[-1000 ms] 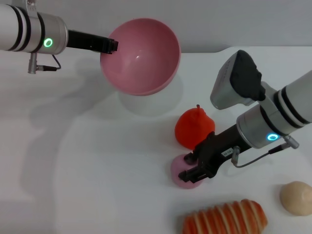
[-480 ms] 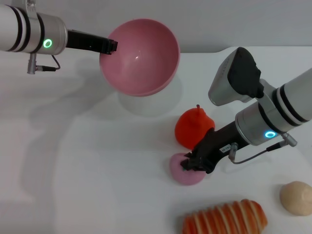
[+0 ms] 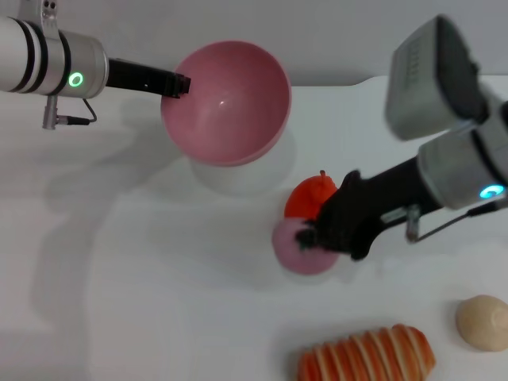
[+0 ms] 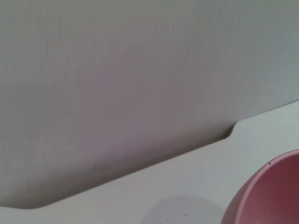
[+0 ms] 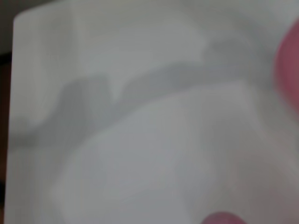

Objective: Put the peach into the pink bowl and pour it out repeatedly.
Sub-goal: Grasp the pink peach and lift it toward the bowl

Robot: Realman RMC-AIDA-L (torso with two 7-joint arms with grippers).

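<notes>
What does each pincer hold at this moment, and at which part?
The left pincer holds the pink bowl by its rim, on the robot's left side, tilted above the table. The right pincer grips the peach on its upper right side.

Both arms are out, each gripper holding something.

The left gripper (image 3: 181, 82) reaches in from the left, up high, and pinches the rim of the shiny pink plastic bowl (image 3: 226, 103), which hangs tipped in the air. The right gripper (image 3: 311, 236) stretches in from the right, lower down, closed around the small pale pink round peach (image 3: 298, 248).
</notes>
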